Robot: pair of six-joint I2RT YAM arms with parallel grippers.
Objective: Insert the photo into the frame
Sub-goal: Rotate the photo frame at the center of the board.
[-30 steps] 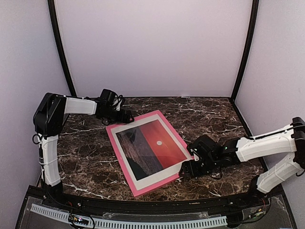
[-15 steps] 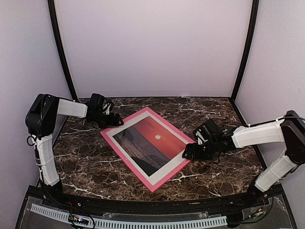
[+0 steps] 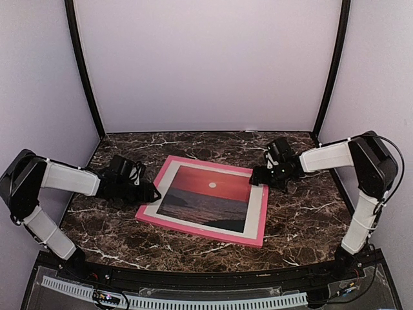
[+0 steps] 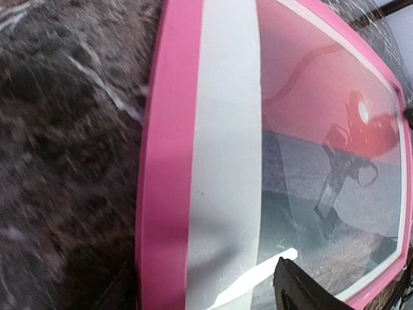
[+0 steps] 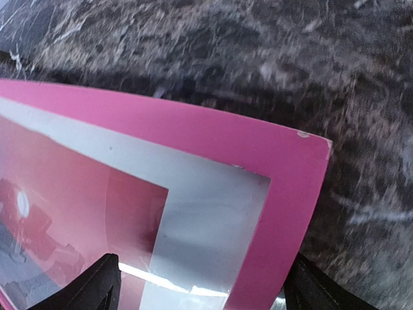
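The frame (image 3: 197, 227) lies flat on the marble table, pink front up. The sunset photo (image 3: 206, 194) sits inside it, under glass, bordered by a white mat (image 3: 258, 208). My left gripper (image 3: 147, 192) is at the frame's left edge. In the left wrist view the pink rail (image 4: 164, 161) and mat run between its wide-apart jaws, and only one finger (image 4: 300, 287) shows clearly. My right gripper (image 3: 258, 179) is at the far right corner. In the right wrist view the open fingers (image 5: 97, 287) straddle that corner (image 5: 213, 132), with one finger over the glass.
The dark marble table (image 3: 303, 219) is enclosed by pale walls on three sides, with black corner posts (image 3: 328, 77) at the back. A black rail (image 3: 193, 274) runs along the near edge.
The frame with the photo has turned from a diagonal to a nearly level landscape position. My right gripper swung toward the far side with its corner, and my left gripper swung nearer and leftward.
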